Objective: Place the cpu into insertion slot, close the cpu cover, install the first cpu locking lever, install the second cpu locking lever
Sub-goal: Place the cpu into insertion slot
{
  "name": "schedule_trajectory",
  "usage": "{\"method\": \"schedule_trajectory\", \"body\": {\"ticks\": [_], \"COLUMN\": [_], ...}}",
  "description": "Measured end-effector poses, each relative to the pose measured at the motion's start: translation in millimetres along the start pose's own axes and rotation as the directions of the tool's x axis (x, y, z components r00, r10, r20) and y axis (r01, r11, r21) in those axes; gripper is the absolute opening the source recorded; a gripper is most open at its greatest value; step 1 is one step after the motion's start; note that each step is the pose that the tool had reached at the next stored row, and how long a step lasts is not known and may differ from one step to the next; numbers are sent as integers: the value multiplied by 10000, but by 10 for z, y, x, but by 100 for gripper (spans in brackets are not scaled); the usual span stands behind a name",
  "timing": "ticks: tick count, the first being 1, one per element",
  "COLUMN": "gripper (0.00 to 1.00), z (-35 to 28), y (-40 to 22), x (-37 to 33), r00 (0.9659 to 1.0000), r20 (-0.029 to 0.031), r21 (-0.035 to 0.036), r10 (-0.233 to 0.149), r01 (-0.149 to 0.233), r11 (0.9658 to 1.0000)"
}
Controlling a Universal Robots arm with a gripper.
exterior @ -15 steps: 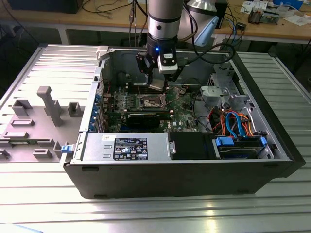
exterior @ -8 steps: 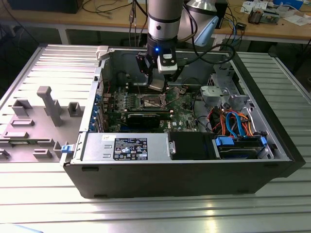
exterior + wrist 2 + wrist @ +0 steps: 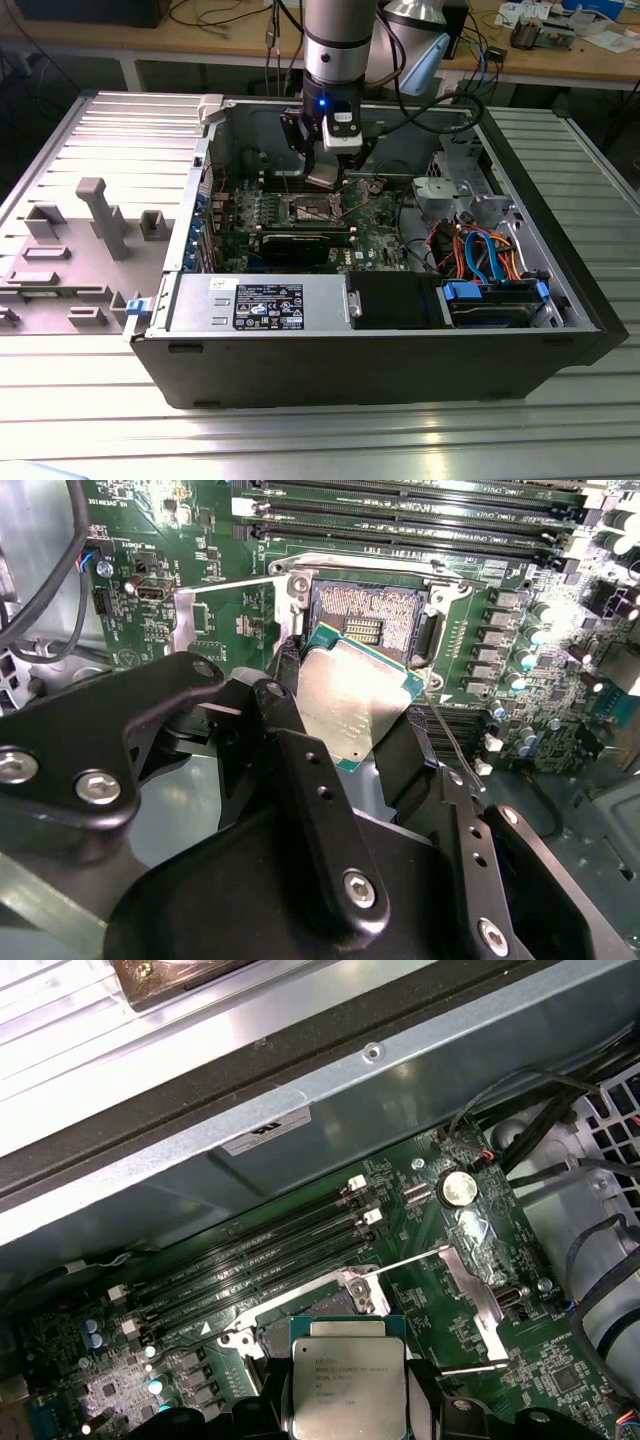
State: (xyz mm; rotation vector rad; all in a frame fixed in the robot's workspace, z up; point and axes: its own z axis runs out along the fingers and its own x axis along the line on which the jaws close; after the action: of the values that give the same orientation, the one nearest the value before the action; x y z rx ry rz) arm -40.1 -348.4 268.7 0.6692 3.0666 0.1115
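Inside open computer case (image 3: 350, 370), over green board (image 3: 230, 540). Part open on cpu (image 3: 355, 700): gripper (image 3: 350, 720), black fingers (image 3: 290, 710) pressing two opposite edges.

Square chip, so no long axis to note. Dull metal top turned toward both wrist cameras, green rim showing along the edge nearest insertion slot (image 3: 365, 615). Held tilted, not flat to the board, in the second wrist view. Leading corner over the insertion slot, not seated; contact field bare below.

In the exterior view, cpu (image 3: 325, 180) under gripper (image 3: 330, 165), just above insertion slot (image 3: 312, 210).

Beside the opening and off it, swung open: cpu cover (image 3: 225, 615). Beyond, long black memory slots (image 3: 250, 1260) running parallel to one another.
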Motion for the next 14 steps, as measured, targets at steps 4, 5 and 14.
{"method": "schedule_trajectory", "body": {"ticks": [4,5,14], "gripper": [55,55,55], "z": [5,6,15], "y": [0,0,-1], "x": [0,0,0], "r00": [10000,9999,9995], "r20": [7,9,23], "r21": [0,0,-1], "r10": [93,121,301], "r01": [-93,-121,-301], "r11": [10000,9999,9995]}}
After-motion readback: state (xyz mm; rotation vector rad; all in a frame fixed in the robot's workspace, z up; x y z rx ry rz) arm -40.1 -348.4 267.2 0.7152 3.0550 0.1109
